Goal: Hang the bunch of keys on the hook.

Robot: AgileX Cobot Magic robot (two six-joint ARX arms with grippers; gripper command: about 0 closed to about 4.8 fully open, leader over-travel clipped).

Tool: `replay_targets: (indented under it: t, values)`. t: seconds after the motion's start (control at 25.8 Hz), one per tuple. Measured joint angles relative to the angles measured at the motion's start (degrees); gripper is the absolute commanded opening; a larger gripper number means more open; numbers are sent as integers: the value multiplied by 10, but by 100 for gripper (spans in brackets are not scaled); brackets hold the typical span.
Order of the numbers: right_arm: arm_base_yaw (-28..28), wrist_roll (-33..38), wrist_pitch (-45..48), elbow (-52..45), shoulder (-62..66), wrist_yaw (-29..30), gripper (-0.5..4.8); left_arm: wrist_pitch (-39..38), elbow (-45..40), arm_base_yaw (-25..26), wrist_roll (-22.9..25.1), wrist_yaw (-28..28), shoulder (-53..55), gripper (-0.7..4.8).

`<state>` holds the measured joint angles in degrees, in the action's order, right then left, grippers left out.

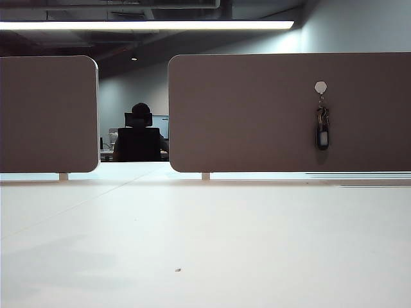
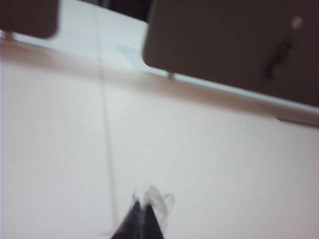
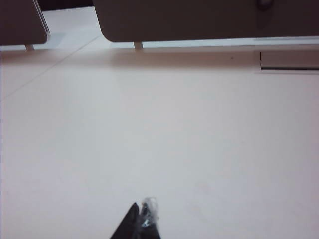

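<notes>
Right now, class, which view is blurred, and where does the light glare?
Left wrist view: blurred, the bunch of keys a dark smear, left end effector shut. Exterior view: sharp, ceiling light glaring. Right wrist view: softer, right end effector shut.

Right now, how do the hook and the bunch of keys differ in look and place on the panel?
The hook is small, white and hexagonal, fixed to the grey panel; the bunch of keys is dark, longer and dangles below it. The hook sits higher; the keys hang lower, fob at the bottom. Both are on the right side of that panel, and neither is touched by an arm.
</notes>
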<state>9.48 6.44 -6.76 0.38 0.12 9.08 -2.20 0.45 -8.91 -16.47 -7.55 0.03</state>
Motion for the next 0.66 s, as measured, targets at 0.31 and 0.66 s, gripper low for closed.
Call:
replay_targets:
  t: [0.31, 0.66]
  values:
    - [0, 11, 43, 0, 0, -19, 2, 7, 0, 113, 0, 2, 2, 4]
    - [0, 11, 33, 0, 0, -19, 2, 7, 0, 113, 0, 2, 2, 4]
